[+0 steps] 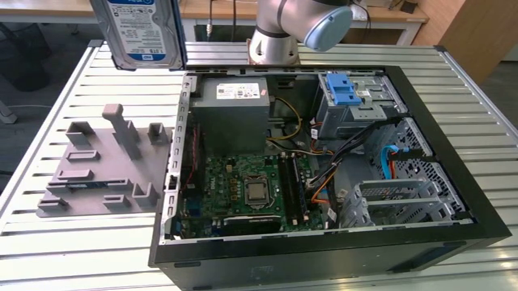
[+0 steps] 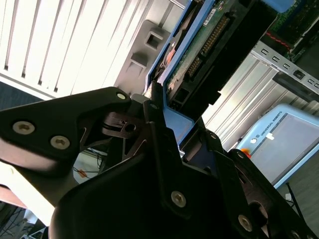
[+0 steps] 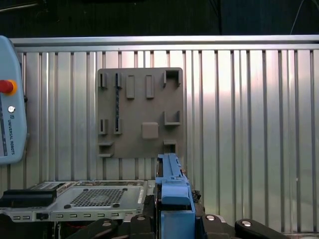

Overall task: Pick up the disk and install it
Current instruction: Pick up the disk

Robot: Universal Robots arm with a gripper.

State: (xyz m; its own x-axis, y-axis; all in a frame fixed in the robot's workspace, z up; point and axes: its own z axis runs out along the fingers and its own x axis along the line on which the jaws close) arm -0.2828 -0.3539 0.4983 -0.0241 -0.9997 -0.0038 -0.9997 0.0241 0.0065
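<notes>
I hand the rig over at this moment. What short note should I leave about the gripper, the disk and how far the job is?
Gripper: shut on the disk, gripping its blue bracket.
Disk: held up in the air above the table, to the exterior view's left of the open computer case.
Done: the disk is picked up.
Left: the disk is not yet installed; it is outside the case.

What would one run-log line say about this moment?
state: disk held aloft | end effector: shut on disk's blue bracket | location: outside open computer case, exterior view's left | install: not yet done
</notes>
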